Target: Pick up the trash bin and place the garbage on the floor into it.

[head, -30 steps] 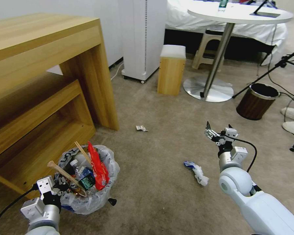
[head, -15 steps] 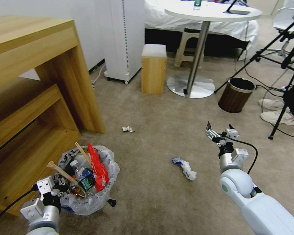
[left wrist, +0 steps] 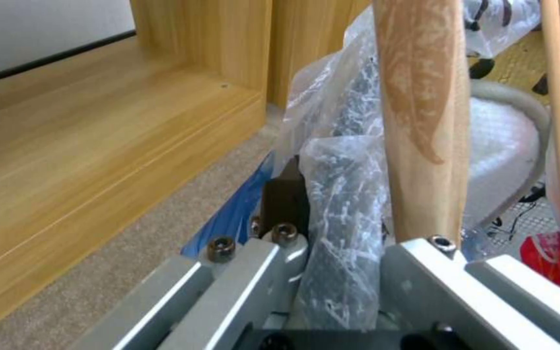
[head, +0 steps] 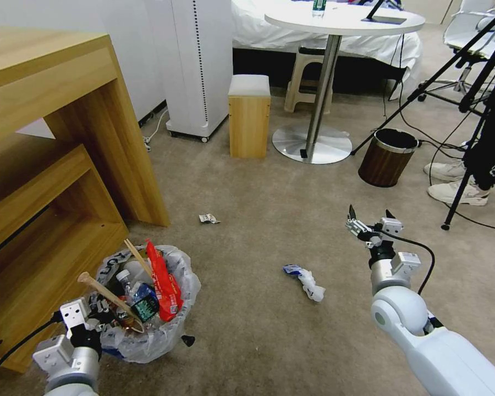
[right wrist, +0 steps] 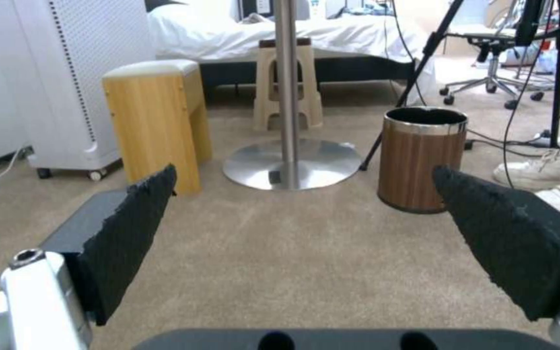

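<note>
head view: left gripper (head: pixel 102 319) low at the robot's left, clamped on the near rim of the trash bin (head: pixel 148 335), which sits on the floor (head: pixel 258 181) beside the wooden desk (head: pixel 66 110). bin already well filled: red carton (head: pixel 162 278), small bottle (head: pixel 135 291), wooden sticks (head: pixel 107 294) poking up past the rim. right gripper (head: pixel 368 223) held above the carpet, fingers spread, empty. still loose: a white-blue packet (head: pixel 305 278) near the right gripper, on its bin side, and a small crumpled wrapper (head: pixel 208 219) farther out, between the two grippers and ahead of them. dark brown bin (head: pixel 385 157) well beyond the right gripper, not ours.

left wrist view: jaws closed on a fold of the crinkled liner bag (left wrist: pixel 341 204) at the rim; a wooden stick (left wrist: pixel 423 116) stands right against the fingers. desk shelf (left wrist: pixel 98 146) just beside.

right wrist view: fingertips (right wrist: pixel 131 223) wide apart, nothing between them, bare carpet below; brown bin (right wrist: pixel 423 158) and wooden stool (right wrist: pixel 157 116) far ahead.

judgement: bin in hand, most litter in; two pieces appear left to collect.
</note>
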Motion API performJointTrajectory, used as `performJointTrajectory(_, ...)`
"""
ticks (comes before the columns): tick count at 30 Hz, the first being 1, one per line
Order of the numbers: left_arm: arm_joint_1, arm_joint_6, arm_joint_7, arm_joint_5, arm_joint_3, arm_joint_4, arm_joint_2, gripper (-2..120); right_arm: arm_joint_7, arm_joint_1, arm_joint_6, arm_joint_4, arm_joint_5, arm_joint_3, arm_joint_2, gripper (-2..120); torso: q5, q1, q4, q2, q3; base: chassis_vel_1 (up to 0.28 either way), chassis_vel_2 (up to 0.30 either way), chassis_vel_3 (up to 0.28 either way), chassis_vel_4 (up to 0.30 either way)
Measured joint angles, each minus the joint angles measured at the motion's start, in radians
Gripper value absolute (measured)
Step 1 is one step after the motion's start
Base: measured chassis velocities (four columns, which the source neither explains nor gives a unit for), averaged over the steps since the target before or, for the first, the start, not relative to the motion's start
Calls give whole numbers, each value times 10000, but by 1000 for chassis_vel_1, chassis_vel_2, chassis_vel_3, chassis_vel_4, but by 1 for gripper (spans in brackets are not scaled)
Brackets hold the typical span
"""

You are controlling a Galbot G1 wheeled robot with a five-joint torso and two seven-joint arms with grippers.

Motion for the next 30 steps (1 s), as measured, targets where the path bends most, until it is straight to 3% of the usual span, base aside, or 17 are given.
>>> performJointTrajectory(22,-99,15,10,-36,12,96,62,1,-112,23,182,-207,-45,-152,28,100,1,0,0,0,1,-21,18,26,-25)
performJointTrajectory(25,-133,15,10,-38,19,142,68,1,-151,23,-229,-169,499,-219,-59,100,0,0,-1,0,0,0,0,0,0)
performJointTrajectory(29,-212,16,11,-44,47,230,59,1,-68,219,-1787,-194,2378,-663,-276,100,-1,0,-1,1,-1,0,0,0,0)
performJointTrajectory(30,-212,16,11,-44,47,230,59,1,-68,219,-1787,-194,2378,-663,-276,100,-1,0,-1,1,-1,0,0,0,0)
